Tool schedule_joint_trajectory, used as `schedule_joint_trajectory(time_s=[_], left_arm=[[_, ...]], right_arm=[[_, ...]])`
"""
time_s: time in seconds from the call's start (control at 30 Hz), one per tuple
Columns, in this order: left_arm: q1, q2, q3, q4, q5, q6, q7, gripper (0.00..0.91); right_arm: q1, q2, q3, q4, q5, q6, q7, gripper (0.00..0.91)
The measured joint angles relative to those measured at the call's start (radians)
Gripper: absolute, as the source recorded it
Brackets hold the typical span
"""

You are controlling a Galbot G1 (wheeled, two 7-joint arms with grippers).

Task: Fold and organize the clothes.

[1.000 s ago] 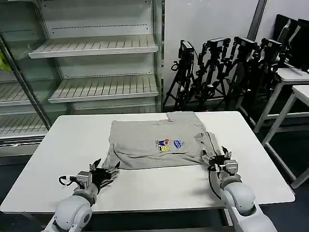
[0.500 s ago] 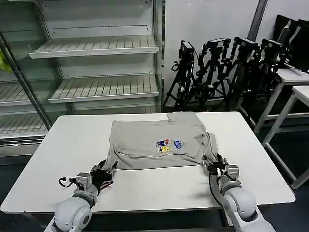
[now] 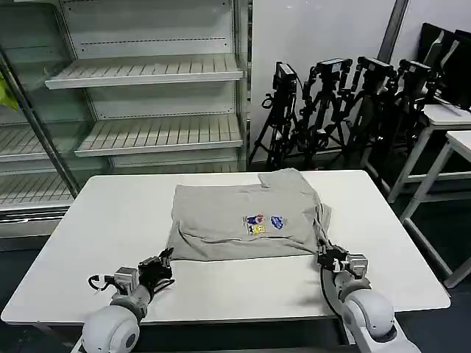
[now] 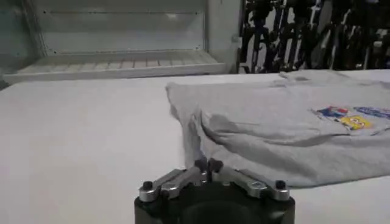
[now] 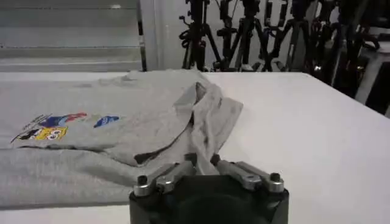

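A light grey T-shirt lies partly folded across the white table, its small coloured chest print facing up. My left gripper sits low at the shirt's near left corner, shut on the fabric edge; its tips meet on the cloth. At the near right corner, my right gripper is shut on a bunched strip of the shirt, which runs between its pads. The print also shows in the left wrist view and the right wrist view.
An empty shelving unit stands behind the table, with a row of black tripods to its right. Another white table is at the far right. Bare tabletop surrounds the shirt on both sides.
Both grippers have drawn back toward the table's near edge. The left gripper's fingers went from spread to shut at the shirt's corner. The shirt slid slightly to the right.
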Motion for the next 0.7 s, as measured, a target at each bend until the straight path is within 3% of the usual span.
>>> schedule_joint_trajectory(time_s=[0.7], left_arm=[[0.329,-0.027,-0.069,-0.256,0.073,-0.001,-0.020,0.010]], right_arm=[[-0.364,-0.068,0.176,0.285,0.004,0.004,-0.023,0.000]])
